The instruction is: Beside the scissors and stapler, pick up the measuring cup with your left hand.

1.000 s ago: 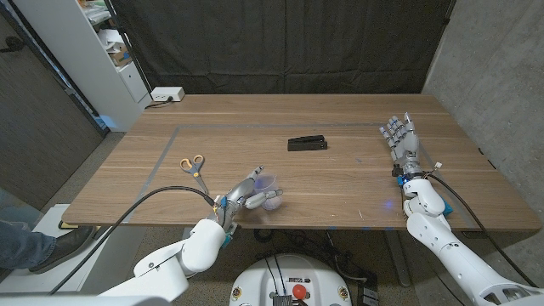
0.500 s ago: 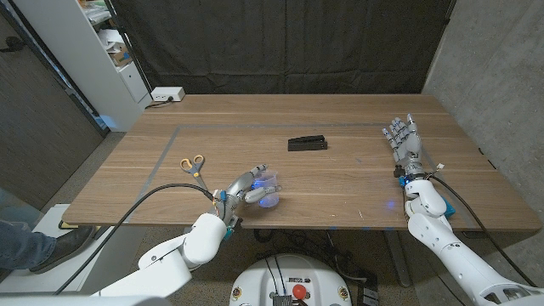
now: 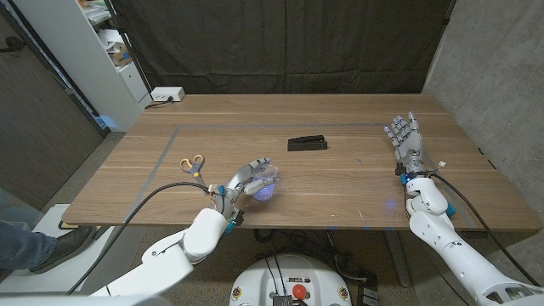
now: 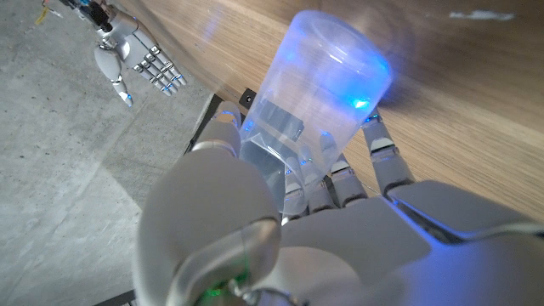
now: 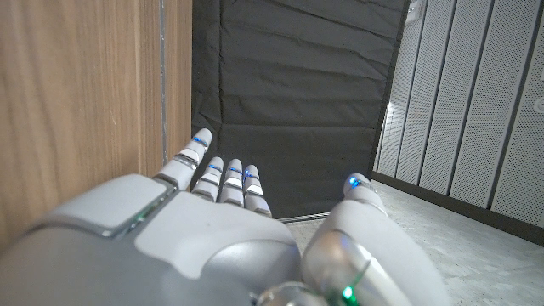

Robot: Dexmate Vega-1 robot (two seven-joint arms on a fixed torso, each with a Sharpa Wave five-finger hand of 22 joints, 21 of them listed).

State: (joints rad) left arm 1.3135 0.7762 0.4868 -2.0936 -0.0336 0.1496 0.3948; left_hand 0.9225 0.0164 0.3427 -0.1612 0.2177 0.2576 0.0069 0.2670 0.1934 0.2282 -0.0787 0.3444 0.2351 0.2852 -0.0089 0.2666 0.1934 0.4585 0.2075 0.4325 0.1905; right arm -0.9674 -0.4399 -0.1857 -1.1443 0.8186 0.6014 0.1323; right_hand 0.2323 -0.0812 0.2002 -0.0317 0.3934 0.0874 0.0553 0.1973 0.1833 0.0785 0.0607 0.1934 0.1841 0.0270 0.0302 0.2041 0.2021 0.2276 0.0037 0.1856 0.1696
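Measuring cup (image 3: pixel 266 187), clear and lit blue, now sits in the left hand (image 3: pixel 249 184), fingers (image 4: pixel 336 174) wrapped round its wall, near the desk's (image 3: pixel 340 183) front edge. A second ago the hand was wider open; it has partly closed since, so the pick-up looks just begun. Scissors (image 3: pixel 194 166) lie just beside, the stapler (image 3: pixel 306 142) farther back. Right hand (image 3: pixel 408 140) stays empty, fingers spread.

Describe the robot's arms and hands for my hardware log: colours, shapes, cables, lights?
Both arms are glossy white rounded shells. A black cable loops along the left arm, and another runs beside the right forearm. The left hand and right hand are silver-grey jointed metal with blue lights on the fingers. The wrist views show smooth grey hand backs with small green lights.
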